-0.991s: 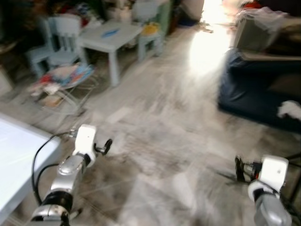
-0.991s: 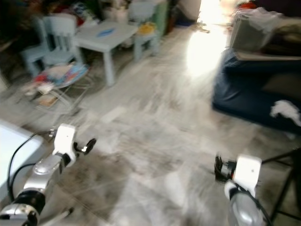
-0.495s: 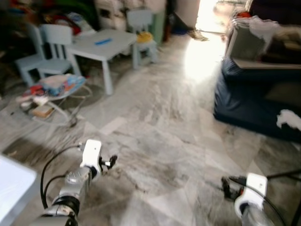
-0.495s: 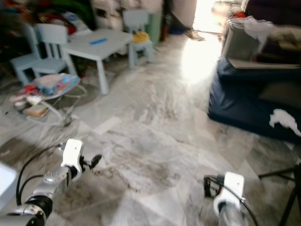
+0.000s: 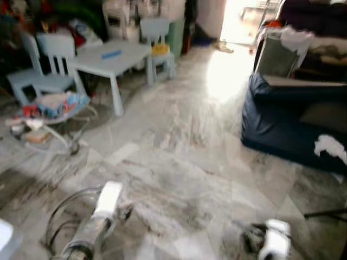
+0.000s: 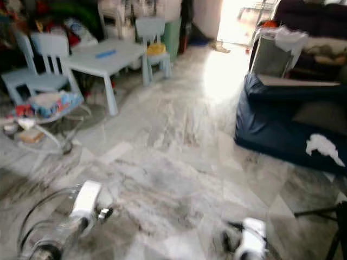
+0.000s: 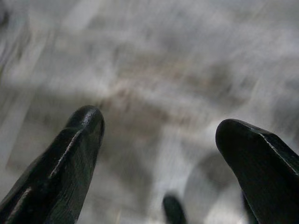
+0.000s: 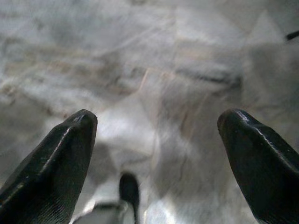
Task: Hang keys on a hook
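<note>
My left gripper [image 5: 126,212] hangs low at the bottom left over grey marble floor [image 5: 179,162], blurred by motion. In the left wrist view its two black fingers [image 7: 79,140] stand wide apart with only floor between them. My right gripper [image 5: 246,241] is at the bottom right edge, also over the floor. The right wrist view has its fingers [image 8: 60,144] spread wide with nothing held.
A small pale blue table [image 5: 111,57] with chairs [image 5: 46,54] stands at the far left, and a toy-laden bouncer [image 5: 49,105] is in front of it. A dark blue sofa [image 5: 293,124] lies on the right. A bright doorway [image 5: 238,21] is ahead. A black stand leg [image 5: 325,214] crosses the floor at right.
The whole view has shifted as I walk: the white table at the near left has slid mostly out of frame and both arms sit lower in the picture. Both grippers stay open.
</note>
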Robot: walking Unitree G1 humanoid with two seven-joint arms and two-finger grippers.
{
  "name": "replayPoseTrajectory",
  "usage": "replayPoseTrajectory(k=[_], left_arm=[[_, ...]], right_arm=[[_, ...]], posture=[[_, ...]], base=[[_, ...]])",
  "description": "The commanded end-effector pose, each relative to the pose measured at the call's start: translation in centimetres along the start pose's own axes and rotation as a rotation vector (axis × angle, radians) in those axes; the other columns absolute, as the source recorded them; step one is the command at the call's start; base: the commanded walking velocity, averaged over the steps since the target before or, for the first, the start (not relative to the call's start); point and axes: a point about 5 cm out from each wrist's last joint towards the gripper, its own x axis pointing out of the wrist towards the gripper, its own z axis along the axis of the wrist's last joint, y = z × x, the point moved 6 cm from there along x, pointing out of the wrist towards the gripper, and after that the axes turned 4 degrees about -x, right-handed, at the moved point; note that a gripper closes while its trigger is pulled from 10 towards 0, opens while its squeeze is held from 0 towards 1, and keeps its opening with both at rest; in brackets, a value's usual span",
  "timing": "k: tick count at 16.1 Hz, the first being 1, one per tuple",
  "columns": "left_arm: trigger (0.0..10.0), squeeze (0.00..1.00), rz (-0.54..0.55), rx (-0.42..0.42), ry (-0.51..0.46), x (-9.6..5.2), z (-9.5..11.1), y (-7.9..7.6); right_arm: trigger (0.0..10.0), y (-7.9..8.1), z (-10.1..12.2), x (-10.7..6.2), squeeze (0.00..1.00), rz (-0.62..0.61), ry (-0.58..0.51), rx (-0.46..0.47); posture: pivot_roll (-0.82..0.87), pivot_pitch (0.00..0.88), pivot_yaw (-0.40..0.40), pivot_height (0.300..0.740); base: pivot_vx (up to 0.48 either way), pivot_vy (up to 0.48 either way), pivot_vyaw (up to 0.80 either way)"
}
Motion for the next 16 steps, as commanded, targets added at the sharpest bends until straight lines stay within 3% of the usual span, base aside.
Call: replayPoseTrajectory(k=[1,2,4,6,8,10,12,13,16], left_arm=[[10.0,0.00,-0.016,0.023,-0.024,0.4,1.2,-1.1],[10.0,0.00,-0.009,0.032,0.026,0.2,-0.7,-1.5],[10.0,0.00,-0.028,0.044,0.051,0.2,-2.0,-2.8],[10.0,0.00,-0.029,0.046,0.060,0.2,-2.5,-3.3],[10.0,0.00,-0.046,0.079,0.101,0.1,-4.2,-5.3],[10.0,0.00,-0.043,0.097,0.125,-0.1,-5.1,-6.2],[10.0,0.00,-0.042,0.100,0.130,-0.1,-5.4,-6.4],[10.0,0.00,-0.035,0.098,0.119,0.0,-4.7,-5.6],[10.0,0.00,-0.027,0.104,0.117,0.1,-4.5,-5.3]], right_arm=[[10.0,-1.3,-0.4,-0.2,0.00,-0.027,0.018,-0.016],[10.0,-1.2,-2.4,-0.5,0.00,-0.025,0.100,-0.059],[10.0,-1.1,-3.9,-0.8,0.00,-0.015,0.159,-0.146],[10.0,-1.0,-4.1,-0.8,0.00,-0.008,0.166,-0.152],[10.0,-0.6,-4.9,-1.0,0.00,0.019,0.191,-0.189],[10.0,-0.7,-5.0,-1.0,0.00,0.025,0.200,-0.214],[10.0,-0.5,-4.4,-0.8,0.00,0.031,0.189,-0.217],[10.0,-0.4,-4.3,-0.7,0.00,0.035,0.187,-0.218],[10.0,-0.3,-4.2,-0.7,0.00,0.041,0.184,-0.222]], posture=[[-0.02,0.000,-0.038,0.740],[-0.03,0.000,-0.037,0.740],[-0.03,0.000,-0.038,0.740],[-0.03,0.000,-0.039,0.740],[-0.03,0.000,-0.040,0.740],[-0.03,0.000,-0.037,0.740],[-0.03,0.000,-0.036,0.740],[-0.03,0.000,-0.034,0.740],[-0.03,0.000,-0.035,0.740]], base=[[0.307,0.000,0.00],[0.277,0.000,0.00],[0.285,0.000,0.00],[0.326,0.000,0.00],[0.330,0.000,0.00],[0.319,0.000,0.00],[0.306,0.000,0.00],[0.300,0.000,0.00],[0.296,0.000,0.00]])
